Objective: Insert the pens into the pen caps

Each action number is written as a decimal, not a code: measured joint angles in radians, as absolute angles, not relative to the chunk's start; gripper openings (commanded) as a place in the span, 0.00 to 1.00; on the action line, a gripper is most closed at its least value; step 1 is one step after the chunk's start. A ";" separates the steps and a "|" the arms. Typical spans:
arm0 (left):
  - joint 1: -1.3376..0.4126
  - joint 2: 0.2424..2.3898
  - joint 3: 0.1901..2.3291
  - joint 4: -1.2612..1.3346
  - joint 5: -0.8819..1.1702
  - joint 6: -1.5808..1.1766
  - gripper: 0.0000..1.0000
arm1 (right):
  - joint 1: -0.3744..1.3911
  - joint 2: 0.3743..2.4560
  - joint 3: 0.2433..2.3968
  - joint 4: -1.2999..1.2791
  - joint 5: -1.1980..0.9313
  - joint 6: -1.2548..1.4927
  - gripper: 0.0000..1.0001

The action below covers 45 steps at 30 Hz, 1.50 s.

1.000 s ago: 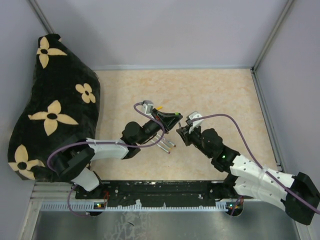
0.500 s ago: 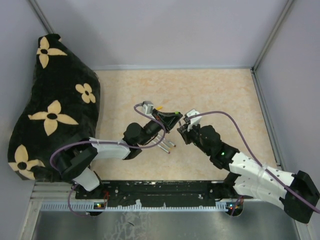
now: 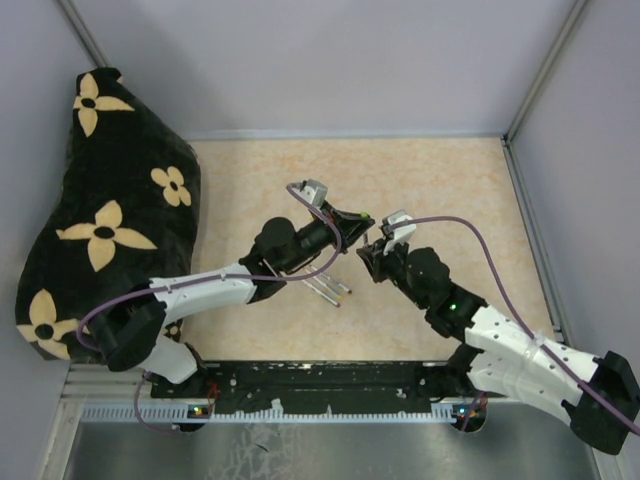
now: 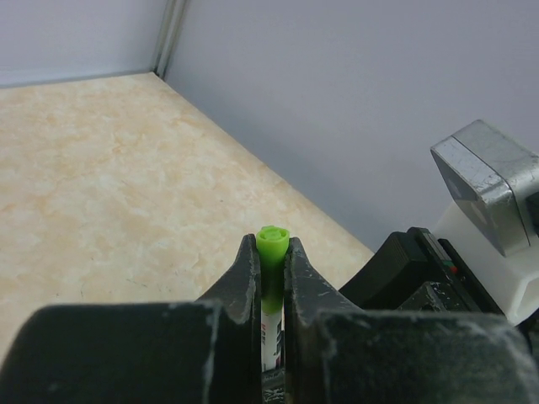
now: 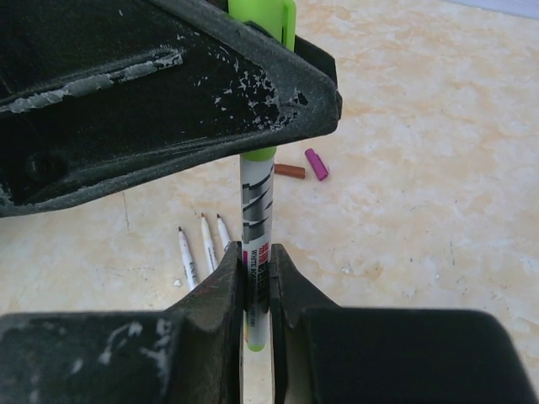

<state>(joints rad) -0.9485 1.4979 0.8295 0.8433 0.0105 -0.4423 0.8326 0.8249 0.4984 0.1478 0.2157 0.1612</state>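
Observation:
My left gripper (image 4: pixel 271 250) is shut on the green pen cap (image 4: pixel 273 244), held above the table. My right gripper (image 5: pixel 257 257) is shut on the barrel of a white pen (image 5: pixel 255 210). The pen's upper end sits inside the green cap (image 5: pixel 263 13), under the left gripper's fingers (image 5: pixel 168 93). In the top view the two grippers meet mid-table, left (image 3: pixel 352 222) and right (image 3: pixel 374 250). Three more white pens (image 5: pixel 202 246) lie side by side on the table, also in the top view (image 3: pixel 330 290). A dark red cap (image 5: pixel 290 171) and a magenta cap (image 5: pixel 316 163) lie together. The orange-yellow cap is hidden.
A black bag with cream flowers (image 3: pixel 100 200) fills the left side. Grey walls and metal posts bound the beige table (image 3: pixel 450 190) at the back and right. The arm bases sit on a black rail (image 3: pixel 330 378) at the near edge.
My left gripper has swung right and toward the back with the green cap. The right gripper has followed slightly right, and the two stay joined on the pen.

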 measured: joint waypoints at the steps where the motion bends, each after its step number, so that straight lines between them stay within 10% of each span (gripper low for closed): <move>1: -0.940 1.496 0.839 0.823 0.028 -0.440 0.00 | 0.833 0.824 0.497 0.149 0.216 0.171 0.16; 7: -0.892 1.490 0.863 0.668 0.094 -0.402 0.00 | 0.836 0.824 0.471 0.199 0.177 0.212 0.38; 45: -0.241 1.766 0.997 0.135 0.254 -0.344 0.10 | 0.836 0.738 0.366 0.231 0.183 0.264 0.40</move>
<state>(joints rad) -0.2409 1.7657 0.9974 0.1352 0.2539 -0.3443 0.8356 0.7380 0.3660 0.2306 0.1829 0.2638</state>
